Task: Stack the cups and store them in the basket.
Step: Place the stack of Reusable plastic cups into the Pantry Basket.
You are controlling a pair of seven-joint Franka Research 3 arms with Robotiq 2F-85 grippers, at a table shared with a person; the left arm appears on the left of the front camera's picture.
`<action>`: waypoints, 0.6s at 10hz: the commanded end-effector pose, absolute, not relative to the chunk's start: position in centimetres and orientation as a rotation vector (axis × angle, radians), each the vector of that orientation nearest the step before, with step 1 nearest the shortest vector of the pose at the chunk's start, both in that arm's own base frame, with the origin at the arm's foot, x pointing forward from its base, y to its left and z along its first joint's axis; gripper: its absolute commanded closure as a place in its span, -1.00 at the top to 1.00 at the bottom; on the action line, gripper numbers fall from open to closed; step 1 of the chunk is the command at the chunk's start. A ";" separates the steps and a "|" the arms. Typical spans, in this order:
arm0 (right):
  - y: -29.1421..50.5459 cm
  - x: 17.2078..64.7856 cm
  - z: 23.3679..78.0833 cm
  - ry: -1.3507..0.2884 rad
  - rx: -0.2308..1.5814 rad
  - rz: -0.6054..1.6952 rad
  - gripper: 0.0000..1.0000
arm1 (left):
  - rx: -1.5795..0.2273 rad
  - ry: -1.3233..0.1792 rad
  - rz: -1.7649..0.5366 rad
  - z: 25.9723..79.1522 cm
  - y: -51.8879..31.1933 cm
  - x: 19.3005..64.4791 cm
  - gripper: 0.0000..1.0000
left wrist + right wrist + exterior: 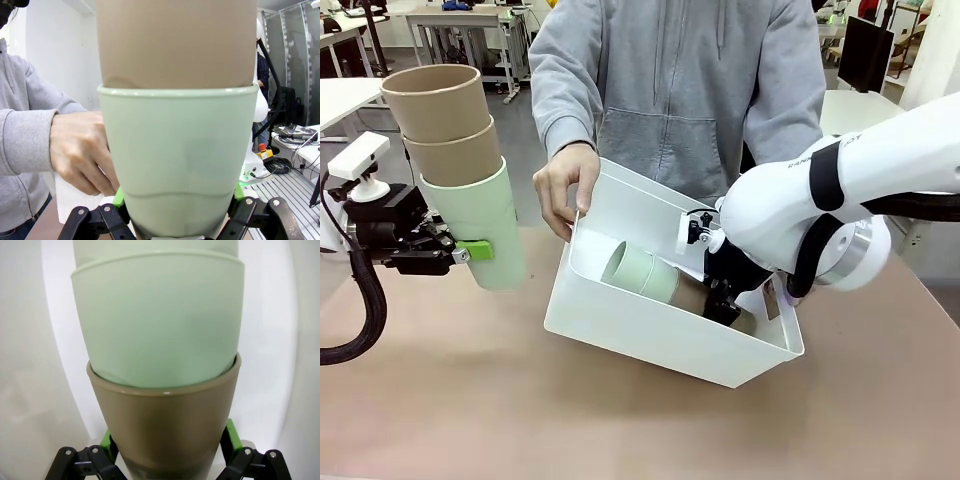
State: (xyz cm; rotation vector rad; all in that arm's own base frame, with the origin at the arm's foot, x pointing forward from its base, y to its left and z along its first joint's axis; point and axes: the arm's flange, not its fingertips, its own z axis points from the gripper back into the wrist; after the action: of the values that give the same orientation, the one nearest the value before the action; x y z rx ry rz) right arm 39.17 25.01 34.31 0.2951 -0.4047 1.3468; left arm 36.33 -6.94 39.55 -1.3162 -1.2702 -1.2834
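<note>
Looking across the table first: holding an upright stack in the left gripper (472, 250), fingers clenched on the lower wall of a mint cup (485, 225), with two tan cups (445, 115) nested above the fingers. Well off to one side of those fingers, the basket (650, 330), seemingly tilted and steadied by the person's hand (565, 185) at its rim. Reaching into it with the right gripper (722, 295); just ahead of those fingers a lying stack, tan cup (692, 297) nearest them, mint cups (640, 270) poking out beyond.

Along the left fingers: mint cup (177, 150) squeezed between the green pads (118, 197), one pad against each side near its base, a tan cup (175, 40) seated in its mouth past the fingertips. Off to one side of the fingers, the person's hand (80, 150).

Along the right fingers: tan cup (165, 425) sitting between them, base toward the palm, pads right at its walls. Cannot tell whether squeezing or let go. Nested in it, a mint cup (160, 330), with a second mint rim farther out and white basket (30, 365) wall behind.

Judging from this: all six cups stacked, in two threes. One three down inside the basket, or nearly so, pending withdrawal. Left to do: carrying the other three over and setting them inside.
</note>
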 end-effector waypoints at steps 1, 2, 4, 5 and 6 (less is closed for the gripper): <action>25.2 39.5 35.4 -0.387 0.279 1.334 1.00 | -1.318 -1.286 -1.293 39.9 -6.9 36.3 0.70; 24.4 39.5 36.4 -0.377 0.285 1.343 1.00 | -1.318 -1.286 -1.293 39.9 -6.9 36.3 0.70; 21.8 39.4 38.9 -0.410 0.305 1.337 1.00 | -1.318 -1.286 -1.293 39.9 -6.9 36.3 0.70; 19.8 39.0 40.7 -0.442 0.321 1.328 1.00 | -1.318 -1.286 -1.293 39.9 -6.9 36.3 0.70; 18.0 38.7 42.5 -0.462 0.334 1.325 1.00 | -1.318 -1.286 -1.293 39.9 -6.9 36.3 0.70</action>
State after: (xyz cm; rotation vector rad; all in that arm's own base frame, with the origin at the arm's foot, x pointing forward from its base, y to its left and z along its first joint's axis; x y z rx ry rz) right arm 39.59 20.18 41.03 0.3304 -0.4513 1.3173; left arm 36.34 -6.93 39.56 -1.3157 -1.2704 -1.2835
